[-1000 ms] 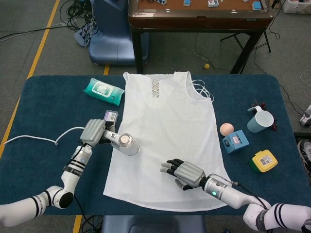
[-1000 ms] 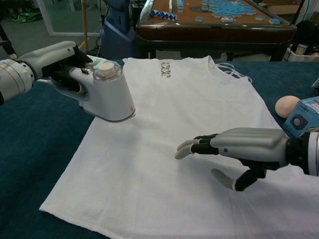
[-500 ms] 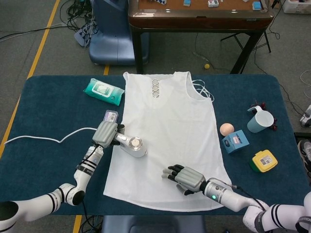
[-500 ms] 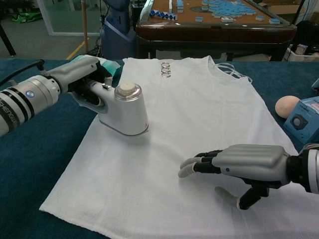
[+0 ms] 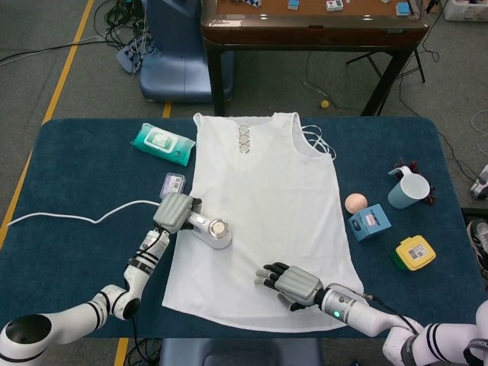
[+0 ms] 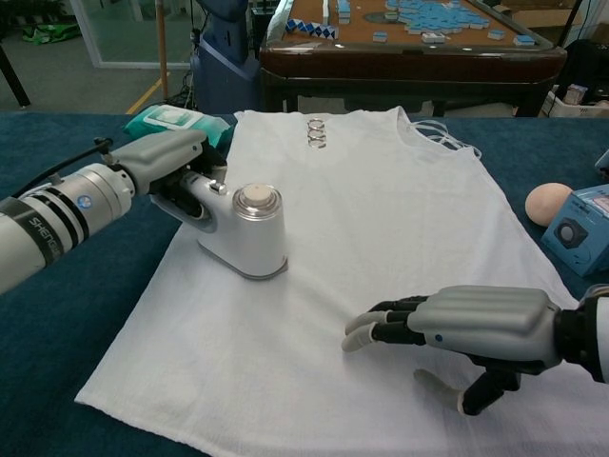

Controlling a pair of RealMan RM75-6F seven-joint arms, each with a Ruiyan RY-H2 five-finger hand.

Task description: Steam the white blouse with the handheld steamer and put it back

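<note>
The white blouse (image 5: 263, 213) (image 6: 381, 219) lies flat on the blue table, neck with metal rings toward the far edge. My left hand (image 5: 174, 212) (image 6: 162, 164) grips the handle of the white handheld steamer (image 5: 211, 230) (image 6: 245, 233), whose flat base rests on the blouse near its left edge. A white cord (image 5: 76, 217) trails from it to the left. My right hand (image 5: 291, 283) (image 6: 476, 328) holds nothing; its fingers are spread and lie low over the blouse near the hem.
A green wipes pack (image 5: 162, 143) lies at the far left. To the right of the blouse are a peach ball (image 5: 355, 203), a blue box (image 5: 370, 222), a pale blue mug (image 5: 408, 190) and a yellow box (image 5: 415, 252). A small clear plastic box lies by the steamer.
My left hand has carried the steamer rightward and down onto the blouse. My right hand has drawn back toward the hem and sunk lower.
</note>
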